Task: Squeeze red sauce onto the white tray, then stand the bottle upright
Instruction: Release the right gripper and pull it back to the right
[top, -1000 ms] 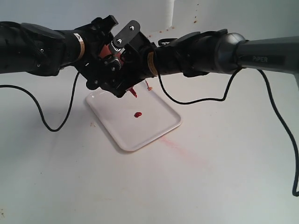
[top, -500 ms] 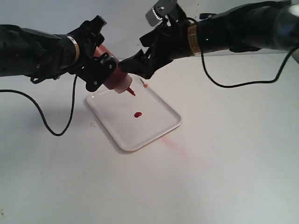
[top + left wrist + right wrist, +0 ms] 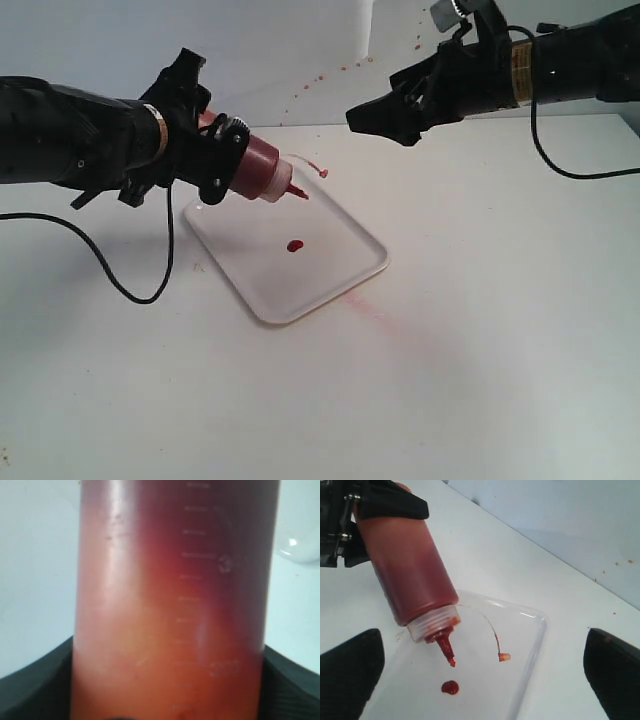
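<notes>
A faint pink smear on the counter lies just beside the near right edge of the white tray, which carries one small blob of red sauce. Over the tray's far left part the left hand pinches the bottle, tilted nozzle-down toward the right, its small cap dangling on a strap. Farther back and right, the right hand hangs spread wide, well apart from the bottle.

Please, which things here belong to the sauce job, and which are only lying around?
Job: bottle, held tilted by the left gripper; white tray; red sauce blob on it.
Lying about: red smear beside the tray; red specks on the wall.
</notes>
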Controlling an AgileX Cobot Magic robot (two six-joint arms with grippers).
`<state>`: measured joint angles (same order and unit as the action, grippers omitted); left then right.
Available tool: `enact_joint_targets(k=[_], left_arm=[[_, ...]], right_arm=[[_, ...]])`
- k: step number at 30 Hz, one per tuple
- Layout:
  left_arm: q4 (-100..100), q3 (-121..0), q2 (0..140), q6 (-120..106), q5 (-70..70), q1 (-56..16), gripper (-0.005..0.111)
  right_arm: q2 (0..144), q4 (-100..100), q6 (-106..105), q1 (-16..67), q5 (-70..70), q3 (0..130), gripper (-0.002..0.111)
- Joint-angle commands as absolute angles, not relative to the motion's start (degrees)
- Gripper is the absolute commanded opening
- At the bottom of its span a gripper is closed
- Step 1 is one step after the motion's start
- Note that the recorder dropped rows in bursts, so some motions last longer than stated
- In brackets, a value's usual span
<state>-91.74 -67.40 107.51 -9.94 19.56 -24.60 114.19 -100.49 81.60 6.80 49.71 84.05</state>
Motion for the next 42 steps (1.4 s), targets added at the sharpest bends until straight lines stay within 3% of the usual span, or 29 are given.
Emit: enact_joint_targets(k=[1, 17, 30, 39, 42], left_arm=[[-91.77, -67.43, 106.65, -1.49, 20.79, -24.57, 0.000], [-92.16, -62.54, 104.61, 18.98, 16.85, -24.57, 0.000], [-92.23, -59.35, 98.44, 27.09, 9.86, -18.89, 0.000], [-91.69, -59.35, 95.68, 30.29, -0.37, -15.90, 0.000], [-91.69, -59.35, 94.89, 30.41, -2.43, -15.90, 0.000]], right_arm=[[113.45, -99.95, 82.94, 5.17, 50.35, 83.78, 0.105], [116.48, -99.95, 85.06, 5.29, 52.68, 83.78, 0.105], [118.88, -99.95, 86.58, 5.17, 61.11, 83.78, 0.105], [126.83, -99.95, 86.50, 9.15, 65.35, 83.78, 0.105], [130.02, -90.02, 81.95, 11.39, 66.66, 83.78, 0.105]])
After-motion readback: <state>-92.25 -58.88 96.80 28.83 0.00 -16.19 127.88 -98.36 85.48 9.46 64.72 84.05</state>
